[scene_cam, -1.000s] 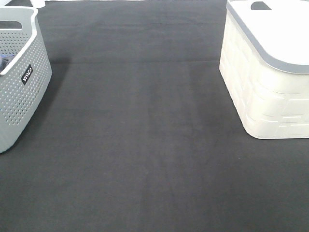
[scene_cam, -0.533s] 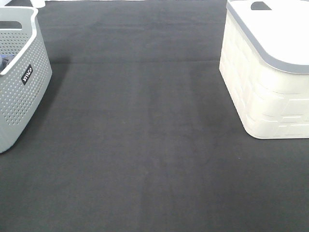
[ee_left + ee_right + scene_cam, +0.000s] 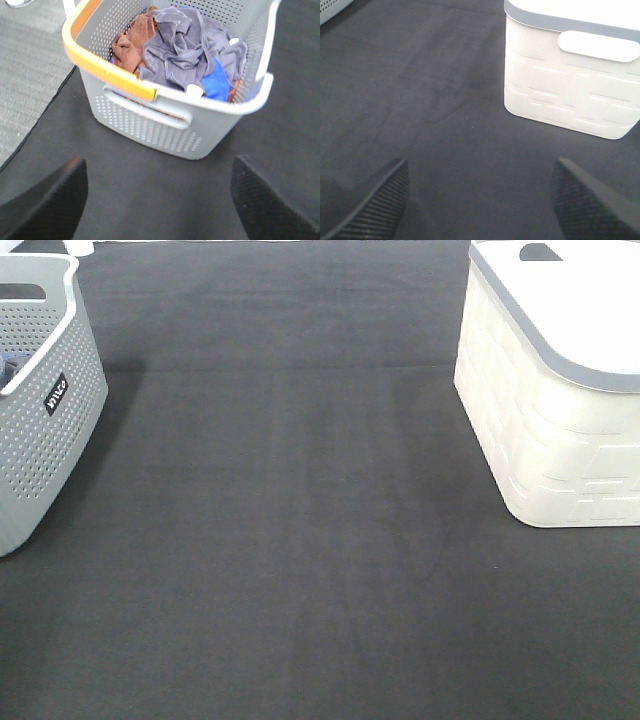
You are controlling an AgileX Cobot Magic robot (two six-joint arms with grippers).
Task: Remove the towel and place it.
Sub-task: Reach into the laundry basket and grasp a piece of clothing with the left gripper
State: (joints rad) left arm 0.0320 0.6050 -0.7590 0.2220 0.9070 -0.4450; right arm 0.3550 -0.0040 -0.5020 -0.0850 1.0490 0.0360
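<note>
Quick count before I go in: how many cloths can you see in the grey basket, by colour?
Grey-lavender towel: 1
Brown cloth: 1
Blue cloth: 1
Total: 3 visible; more may lie hidden underneath.

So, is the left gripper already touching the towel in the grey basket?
Apart. The left wrist view shows the left gripper open over bare black cloth, short of the basket where the towel lies.

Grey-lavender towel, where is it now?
Left wrist view: the grey-lavender terry towel lies in the grey perforated plastic basket, beside a brown cloth and over a blue cloth; that basket stands far left in the exterior view.
</note>
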